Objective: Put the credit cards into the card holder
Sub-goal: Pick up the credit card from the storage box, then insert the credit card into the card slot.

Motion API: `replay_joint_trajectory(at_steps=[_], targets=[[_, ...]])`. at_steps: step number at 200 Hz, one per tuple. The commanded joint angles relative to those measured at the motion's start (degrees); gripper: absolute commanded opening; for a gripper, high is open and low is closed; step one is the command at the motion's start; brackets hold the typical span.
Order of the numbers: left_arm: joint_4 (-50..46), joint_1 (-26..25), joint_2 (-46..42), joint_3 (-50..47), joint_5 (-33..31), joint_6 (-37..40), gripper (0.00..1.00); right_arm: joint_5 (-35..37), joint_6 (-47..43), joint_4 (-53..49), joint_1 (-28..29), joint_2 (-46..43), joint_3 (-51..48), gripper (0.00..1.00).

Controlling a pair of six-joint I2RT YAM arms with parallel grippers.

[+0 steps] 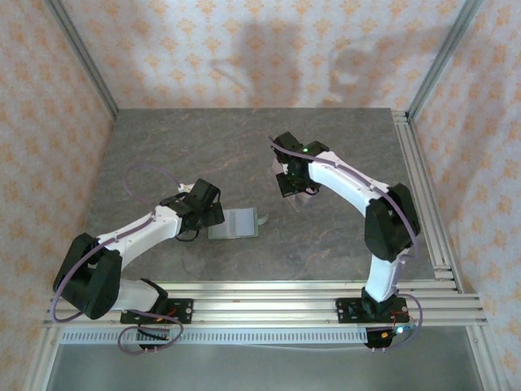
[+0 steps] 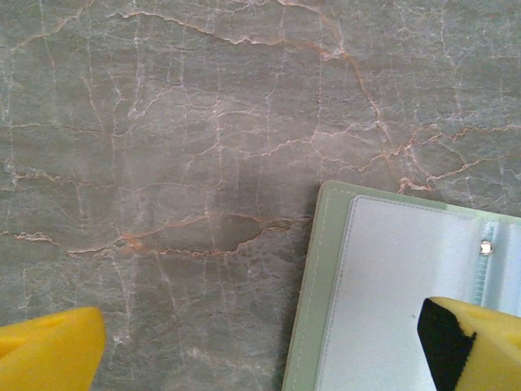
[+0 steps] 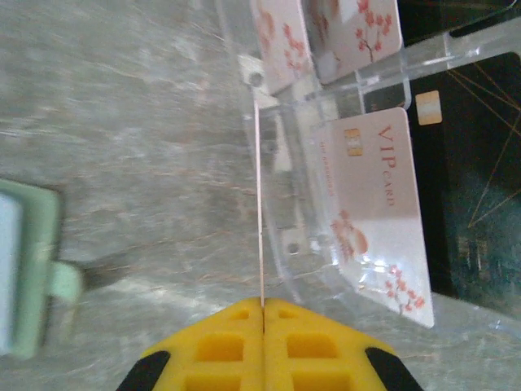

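Grey veined marble tabletop [image 1: 244,138] carries the open sage-green card holder [image 2: 391,285], lying flat under the left gripper [image 2: 260,350]. Its spread yellow pads [image 2: 476,346] straddle the holder's edge, likely to pin it open. The right gripper [image 3: 263,314] pinches one thin pale card [image 3: 260,204] edge-on beside the clear plastic tray [image 3: 285,220], suited to slotting.

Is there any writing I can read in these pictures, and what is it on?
"VIP CARD": on the pale card in the clear tray.
Small print along that card's left edge: too blurred to read.
Blossom cards, black card, wallet: no writing to be seen.
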Motion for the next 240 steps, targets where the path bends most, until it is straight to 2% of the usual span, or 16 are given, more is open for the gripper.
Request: replay_joint_trajectory(at_steps=[1, 34, 72, 105, 162, 194, 240], targets=[[-2.3, -0.3, 0.8, 0.7, -2.3, 1.1, 1.0, -7.6, 4.2, 2.2, 0.1, -4.8, -0.4, 0.0], [-1.0, -0.5, 1.1, -0.9, -1.7, 1.3, 1.0, -19.3, 14.4, 16.4, 1.2, -8.6, -9.3, 0.0], [1.2, -1.7, 1.1, -3.0, -1.7, 1.6, 1.0, -25.4, 28.1, 40.1, 3.7, -11.7, -23.6, 0.0], [2.3, -2.2, 2.2, -4.0, -2.1, 1.5, 1.0, -25.1, 35.1, 54.9, 6.1, -12.2, -32.5, 0.0], [0.4, -2.8, 4.1, -5.0, -5.1, -1.2, 1.0, -24.8, 42.2, 71.7, 8.0, -10.7, -41.4, 0.0], [0.7, -2.8, 3.8, -6.4, -5.1, -2.5, 1.0, -25.0, 44.1, 79.7, 8.7, -9.2, -44.3, 0.0], [0.7, -3.0, 3.7, -6.9, -5.2, -3.1, 1.0, -25.8, 45.3, 85.9, 9.8, -6.0, -46.0, 0.0]])
